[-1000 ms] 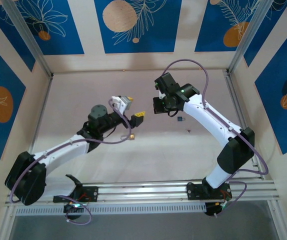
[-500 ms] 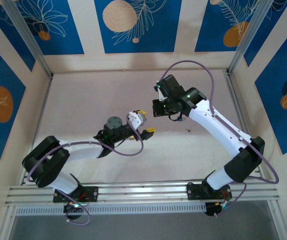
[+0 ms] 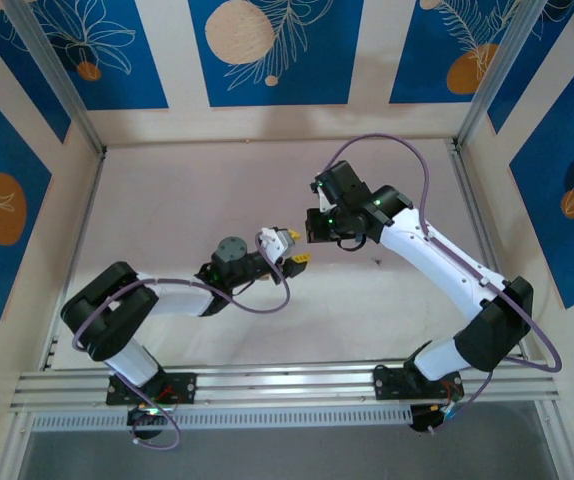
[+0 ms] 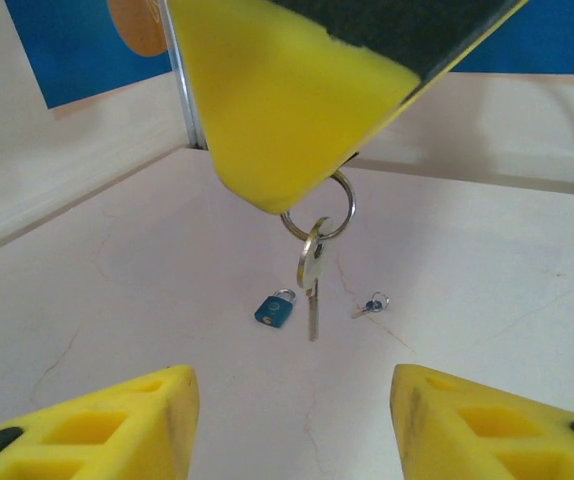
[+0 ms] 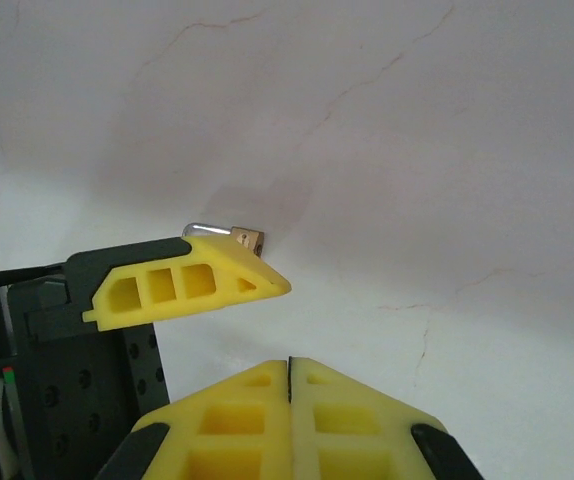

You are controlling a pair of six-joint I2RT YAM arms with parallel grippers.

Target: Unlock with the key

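Note:
The key (image 4: 372, 304), tiny with a bluish head and a small ring, lies on the table beside a small teal padlock (image 4: 276, 310). My right gripper (image 5: 289, 375) is shut. In the left wrist view its yellow finger (image 4: 277, 100) pinches a key ring (image 4: 319, 212), and a second, pale key (image 4: 311, 275) hangs from it. My left gripper (image 4: 292, 420) is open and empty, just below that hanging key. In the right wrist view a brass padlock (image 5: 245, 237) with a silver shackle peeks out behind the left gripper's finger (image 5: 187, 280). The grippers meet mid-table, left gripper (image 3: 295, 258) under right gripper (image 3: 310, 226).
The pale tabletop (image 3: 167, 200) has hairline cracks and is walled by blue-patterned panels (image 3: 267, 50). Aluminium posts (image 3: 62, 80) stand at the back corners and a rail (image 3: 287, 380) runs along the near edge. A purple cable (image 3: 377, 140) loops above the right arm.
My left arm has swung right and stretched out low, bringing its gripper under the right gripper. The right arm has shifted only slightly, still shut on the ring.

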